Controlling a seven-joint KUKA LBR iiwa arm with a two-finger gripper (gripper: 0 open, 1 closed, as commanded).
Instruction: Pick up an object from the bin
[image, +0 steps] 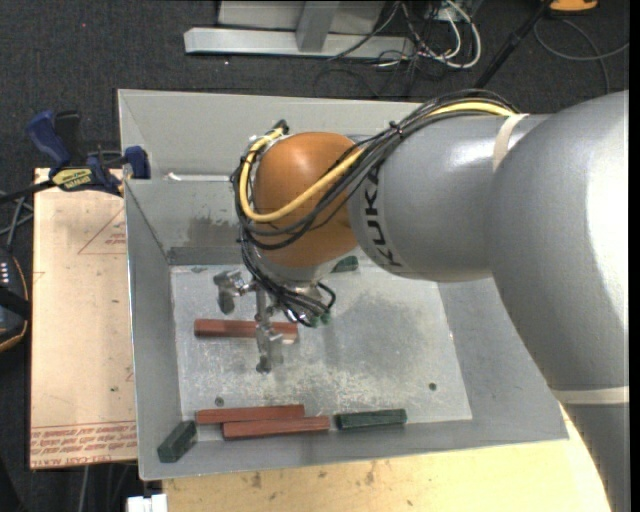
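Dull grey metal bin (400, 345), floor scuffed and speckled. Long flat reddish-brown bar (222, 328), matte, lying level at the middle left of the floor. Claw (265, 358) pointing straight down at that bar's right end, hung under a smooth orange dome wrapped in cables, arm bent in from the right. How wide the claw stands: cannot tell. Pair of like bars (250, 413) along the near edge, dark green block (371, 420) just beside them
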